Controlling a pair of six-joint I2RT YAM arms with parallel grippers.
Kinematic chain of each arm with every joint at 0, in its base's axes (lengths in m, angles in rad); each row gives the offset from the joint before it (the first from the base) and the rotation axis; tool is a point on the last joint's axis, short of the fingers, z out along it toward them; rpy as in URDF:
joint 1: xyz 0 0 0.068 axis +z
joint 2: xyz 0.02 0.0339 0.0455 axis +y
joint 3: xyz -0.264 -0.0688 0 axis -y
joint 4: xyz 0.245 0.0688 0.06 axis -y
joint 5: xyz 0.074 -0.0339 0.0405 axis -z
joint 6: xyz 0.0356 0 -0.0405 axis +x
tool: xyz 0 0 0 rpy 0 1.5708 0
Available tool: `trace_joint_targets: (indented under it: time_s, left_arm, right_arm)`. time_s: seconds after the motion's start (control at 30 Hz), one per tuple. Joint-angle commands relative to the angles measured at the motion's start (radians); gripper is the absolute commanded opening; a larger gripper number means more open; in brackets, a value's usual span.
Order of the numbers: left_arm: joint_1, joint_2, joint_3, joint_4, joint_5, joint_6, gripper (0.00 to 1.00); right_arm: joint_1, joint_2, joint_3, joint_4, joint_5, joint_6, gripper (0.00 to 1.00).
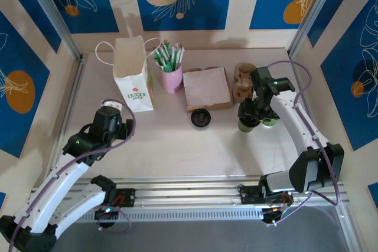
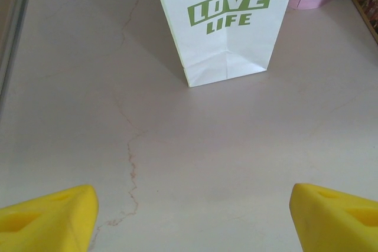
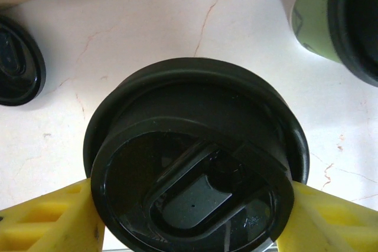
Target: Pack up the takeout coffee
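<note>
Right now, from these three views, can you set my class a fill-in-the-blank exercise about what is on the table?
1. The green lettering on the paper bag reads LOVE ____.
2. The green-and-white sticks stand in a ____ cup.
3. The right gripper grips a takeout coffee with a ____ lid.
4. The left gripper faces the bag with its jaws ____.
Missing words: LIFE; pink; black; open.
</note>
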Motion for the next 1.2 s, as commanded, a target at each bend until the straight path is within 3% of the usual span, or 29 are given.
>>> trace_joint_targets:
  time_s: [0.0, 0.6, 1.17]
  left_arm:
    - [0.011, -0.008, -0.010, 0.017, 0.016, 0.011, 0.84]
    - [0.008, -0.025, -0.010, 0.014, 0.028, 0.011, 0.84]
    - [0.008, -0.022, -0.011, 0.014, 0.025, 0.011, 0.85]
  right_arm:
    - [-0.029, 0.009, -0.005, 0.005, 0.010, -0.013, 0.65]
    - [-0.087, 0.138, 0.008, 0.015, -0.002, -0.011, 0.67]
    - [-0.087, 0.116, 0.027, 0.007, -0.004, -0.014, 0.79]
